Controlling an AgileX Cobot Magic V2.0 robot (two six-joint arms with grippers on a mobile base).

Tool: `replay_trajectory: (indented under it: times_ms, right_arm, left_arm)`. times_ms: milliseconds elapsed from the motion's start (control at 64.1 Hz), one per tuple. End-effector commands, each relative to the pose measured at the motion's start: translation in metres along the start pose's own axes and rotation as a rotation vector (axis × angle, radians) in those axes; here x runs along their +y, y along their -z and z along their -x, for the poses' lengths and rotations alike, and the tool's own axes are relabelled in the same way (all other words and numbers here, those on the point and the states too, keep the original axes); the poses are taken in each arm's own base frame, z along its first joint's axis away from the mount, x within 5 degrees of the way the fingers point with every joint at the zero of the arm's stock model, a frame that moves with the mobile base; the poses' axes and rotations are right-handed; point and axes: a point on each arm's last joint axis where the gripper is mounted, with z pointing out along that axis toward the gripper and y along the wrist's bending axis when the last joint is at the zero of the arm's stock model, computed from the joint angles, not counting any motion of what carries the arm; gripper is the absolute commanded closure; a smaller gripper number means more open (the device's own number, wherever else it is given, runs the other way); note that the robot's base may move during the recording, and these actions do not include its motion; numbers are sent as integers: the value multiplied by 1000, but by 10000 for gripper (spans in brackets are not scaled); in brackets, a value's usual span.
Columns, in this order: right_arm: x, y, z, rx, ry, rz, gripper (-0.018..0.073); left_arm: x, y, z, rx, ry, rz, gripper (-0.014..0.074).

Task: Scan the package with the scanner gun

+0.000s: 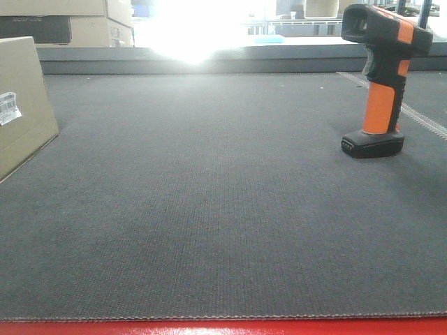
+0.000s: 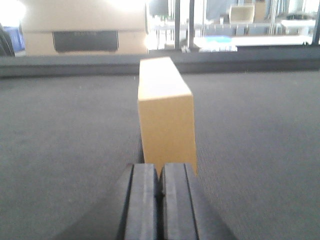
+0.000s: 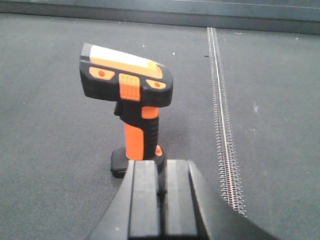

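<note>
Front view: the package sits far left on the grey mat, sticker showing; the scanner gun stands upright far right. Left wrist: my left gripper, fingers together, faces the package's narrow end. Right wrist: my right gripper, also pressed together and empty, sits just in front of the scanner gun.

One package, one scanner gun, two stacked boxes.

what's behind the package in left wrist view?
Behind the package the grey mat runs to a raised ledge; past it, a large cardboard box with a dark band and shelving. The mat strip directly behind the package is hidden by it.
</note>
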Motion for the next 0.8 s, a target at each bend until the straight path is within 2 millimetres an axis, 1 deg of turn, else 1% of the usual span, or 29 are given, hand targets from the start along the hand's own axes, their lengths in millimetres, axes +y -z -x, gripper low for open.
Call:
replay_trajectory:
  times_ms: [0,468,671,780]
  right_arm:
    - [-1,1,3,-35,5,-8,724]
    - [1,1,3,-35,8,3,724]
    - [4,6,5,-59,13,26,724]
    - [4,13,9,-92,13,27,724]
  left_arm:
    - [1,1,4,-46,9,8,707]
    - [1,1,5,-48,9,8,707]
    - [1,1,5,-48,9,8,707]
    - [1,1,5,-48,9,8,707]
